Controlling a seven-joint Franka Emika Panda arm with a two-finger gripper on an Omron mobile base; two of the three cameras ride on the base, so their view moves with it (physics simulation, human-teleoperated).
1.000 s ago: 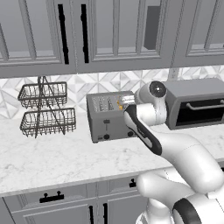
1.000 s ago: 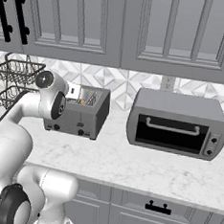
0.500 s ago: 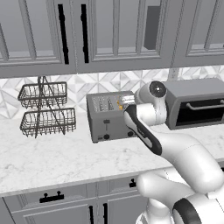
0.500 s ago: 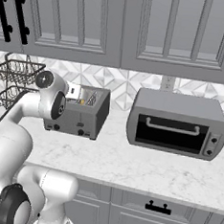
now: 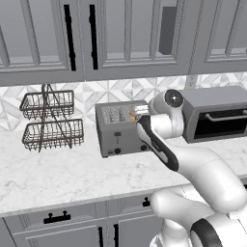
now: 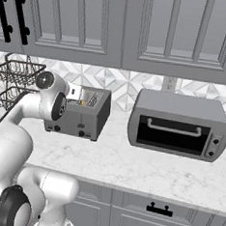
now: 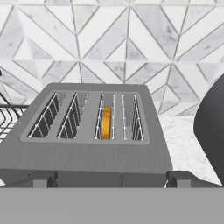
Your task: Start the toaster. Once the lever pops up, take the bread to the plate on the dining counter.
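The grey four-slot toaster (image 5: 118,130) (image 6: 81,114) stands on the marble worktop against the tiled wall. Its top (image 7: 87,131) lies just below the hand camera. The bread (image 7: 106,122) is a golden slice sunk upright in the third slot from the left, and shows as a small orange spot (image 6: 83,102) from the right base view. My gripper (image 5: 138,112) (image 6: 77,93) (image 7: 111,180) hovers over the toaster's near top edge, open, its fingertips (image 7: 43,178) wide apart with nothing between them. The plate and the dining counter are out of view.
A wider grey toaster oven (image 5: 217,113) (image 6: 179,125) sits right of the toaster, its dark side (image 7: 212,131) close by. A two-tier wire basket rack (image 5: 50,120) (image 6: 16,77) stands to the left. Upper cabinets hang overhead. Bare marble worktop (image 5: 72,173) lies in front.
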